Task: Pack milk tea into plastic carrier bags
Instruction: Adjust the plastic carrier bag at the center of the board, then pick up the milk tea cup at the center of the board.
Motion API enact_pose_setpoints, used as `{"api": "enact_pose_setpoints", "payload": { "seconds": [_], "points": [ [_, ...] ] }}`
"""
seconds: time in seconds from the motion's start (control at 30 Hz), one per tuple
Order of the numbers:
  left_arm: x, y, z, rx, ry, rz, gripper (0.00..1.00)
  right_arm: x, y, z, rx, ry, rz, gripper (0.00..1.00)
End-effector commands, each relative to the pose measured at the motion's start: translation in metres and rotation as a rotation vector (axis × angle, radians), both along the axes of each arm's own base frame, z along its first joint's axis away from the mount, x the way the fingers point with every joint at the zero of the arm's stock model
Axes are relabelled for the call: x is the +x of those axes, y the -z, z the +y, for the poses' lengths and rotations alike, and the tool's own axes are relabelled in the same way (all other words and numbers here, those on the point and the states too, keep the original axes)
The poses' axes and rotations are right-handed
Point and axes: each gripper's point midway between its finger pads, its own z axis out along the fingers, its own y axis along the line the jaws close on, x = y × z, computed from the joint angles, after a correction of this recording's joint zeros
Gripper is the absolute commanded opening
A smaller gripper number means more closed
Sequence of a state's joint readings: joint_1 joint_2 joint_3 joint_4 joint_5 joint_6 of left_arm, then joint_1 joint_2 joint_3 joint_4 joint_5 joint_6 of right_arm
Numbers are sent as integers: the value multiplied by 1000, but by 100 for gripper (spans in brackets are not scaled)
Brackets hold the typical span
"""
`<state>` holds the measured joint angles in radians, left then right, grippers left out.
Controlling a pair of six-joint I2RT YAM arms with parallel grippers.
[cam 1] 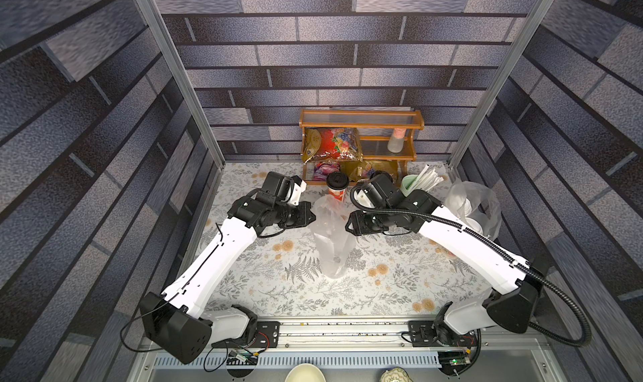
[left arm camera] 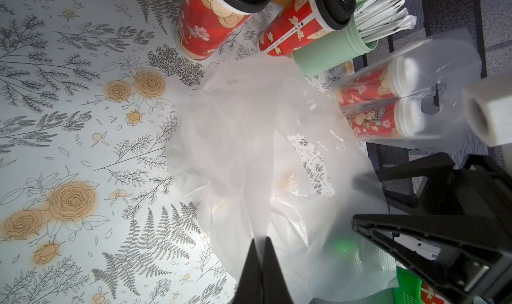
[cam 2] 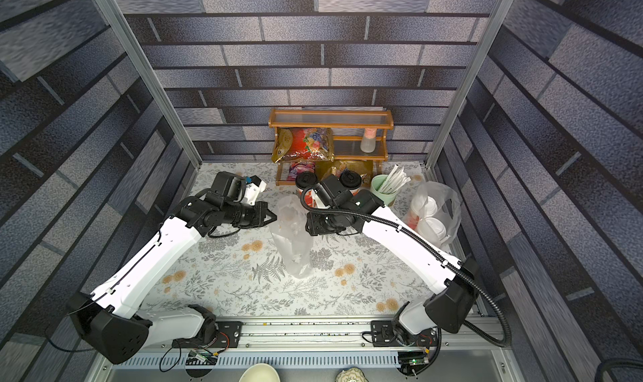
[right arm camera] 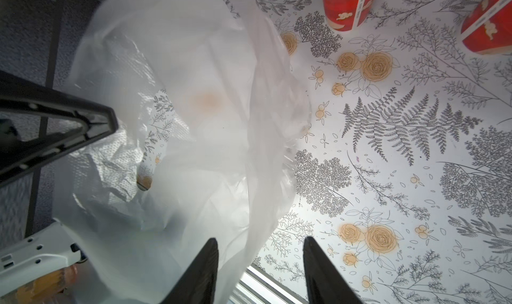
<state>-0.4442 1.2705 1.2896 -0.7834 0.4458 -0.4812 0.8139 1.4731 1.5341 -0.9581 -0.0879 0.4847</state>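
Pinching crinkly clear plastic bag (left arm camera: 249, 150), left gripper (left arm camera: 259, 240) jaws clamp tight; right gripper (right arm camera: 259, 244) jaws parted.

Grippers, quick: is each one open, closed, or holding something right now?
Left gripper: shut, pinching the empty plastic bag.
Right gripper: open, jaws apart, gripping nothing.

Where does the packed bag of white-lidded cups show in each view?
Both top views: packed bag far right, beside the straw cup.
Left wrist: next to the straw cup, packed bag.
Right wrist: not in it.
Shared landmark: empty bag, central.
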Motion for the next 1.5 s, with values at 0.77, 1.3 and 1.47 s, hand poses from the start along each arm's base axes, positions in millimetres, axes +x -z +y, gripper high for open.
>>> {"api": "enact_pose_setpoints", "payload": {
  "seconds": [0.77,1.3,1.47],
  "points": [
    [4,10,3,-68,-26,22,0,219,-10,-115,-196,402,-319,94],
    [2,12,7,-59,-37,31,0,258,28,-115,-211,391,-292,86],
    [1,13,7,-59,-36,35,0,259,36,-119,-234,386,-308,84]
  ]
}}
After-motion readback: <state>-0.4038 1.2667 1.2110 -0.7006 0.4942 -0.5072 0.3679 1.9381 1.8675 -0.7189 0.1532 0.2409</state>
